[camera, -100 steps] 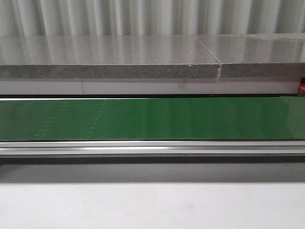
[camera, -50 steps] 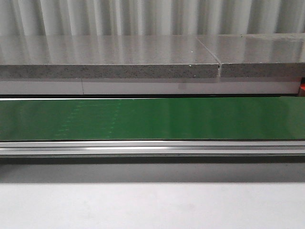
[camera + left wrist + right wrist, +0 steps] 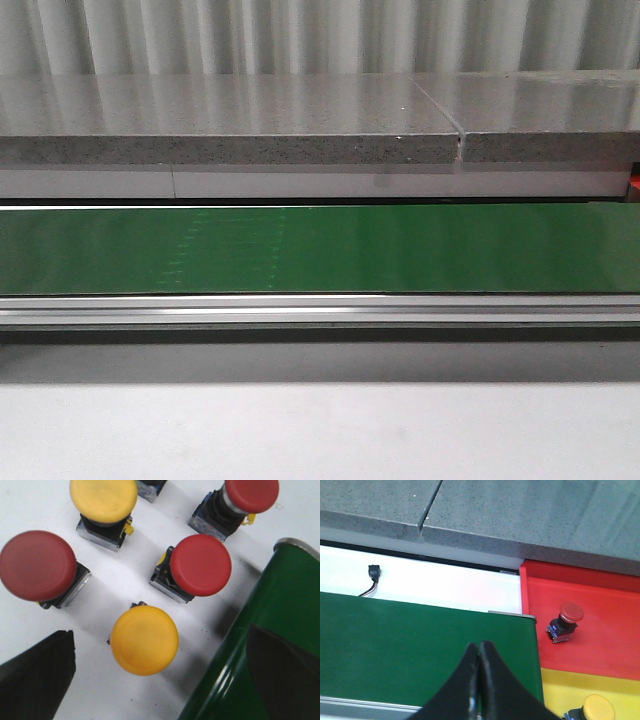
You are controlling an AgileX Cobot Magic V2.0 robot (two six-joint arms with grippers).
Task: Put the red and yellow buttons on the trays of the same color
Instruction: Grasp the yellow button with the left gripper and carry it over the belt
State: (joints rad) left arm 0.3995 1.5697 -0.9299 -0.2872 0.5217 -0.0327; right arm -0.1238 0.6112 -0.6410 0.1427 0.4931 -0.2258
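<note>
In the left wrist view, several buttons stand on a white surface: a yellow button (image 3: 144, 639) between my open fingers, a red button (image 3: 200, 565) beyond it, another red button (image 3: 37, 565), a second yellow button (image 3: 103, 499) and a third red button (image 3: 251, 493). My left gripper (image 3: 160, 670) is open and empty above the near yellow button. In the right wrist view, my right gripper (image 3: 479, 647) is shut and empty over the green belt (image 3: 395, 645). A red button (image 3: 565, 620) sits on the red tray (image 3: 600, 630). A yellow button (image 3: 592, 709) sits on the yellow tray (image 3: 560, 690).
The green conveyor belt (image 3: 320, 250) runs across the front view, with a metal rail (image 3: 320, 310) in front and a grey stone ledge (image 3: 230, 130) behind. The belt's end roller (image 3: 270, 645) lies beside the buttons. A small black connector (image 3: 373, 572) lies on the white strip.
In the front view, a faint dotted mark on the belt has shifted to the right. No arm or button shows there.
</note>
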